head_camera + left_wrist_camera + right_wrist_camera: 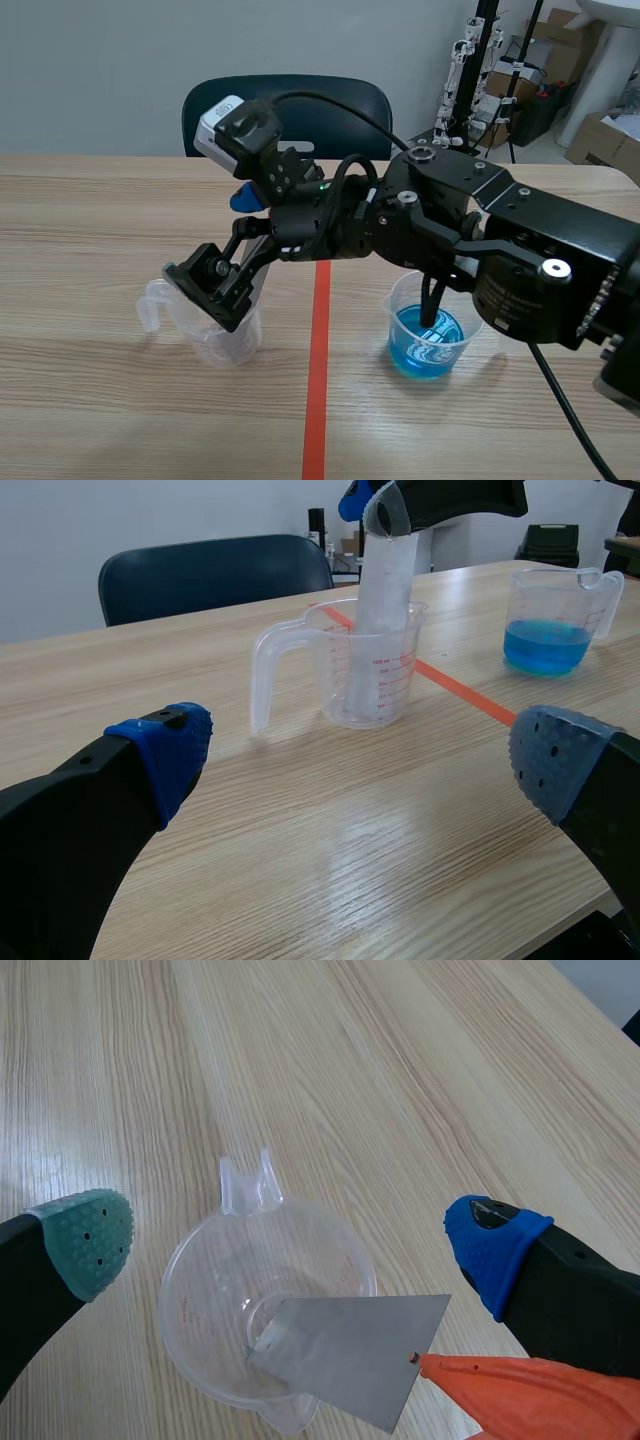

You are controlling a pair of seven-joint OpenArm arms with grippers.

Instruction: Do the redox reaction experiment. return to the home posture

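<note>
1. Right wrist view: looks down past the right claw (292, 1245), fingers apart and clamped on nothing, onto the metal sheet (350, 1360) leaning in the clear cup (185, 1310) directly beneath.
2. Seems set there to react, leaving the blue liquid to be poured in before the retreat home.
3. Finds the left claw (362, 760) spread too, holding nothing, with that cup ahead.
4. Counts one sheet and two cups, including the blue-liquid cup (556, 630) farther ahead, off to the side.

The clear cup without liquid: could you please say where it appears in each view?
Scene view: clear cup under the right gripper, left of the tape.
Left wrist view: cup ahead of the left gripper.
Right wrist view: cup below the right gripper.
Shared landmark: right gripper above it.
</note>
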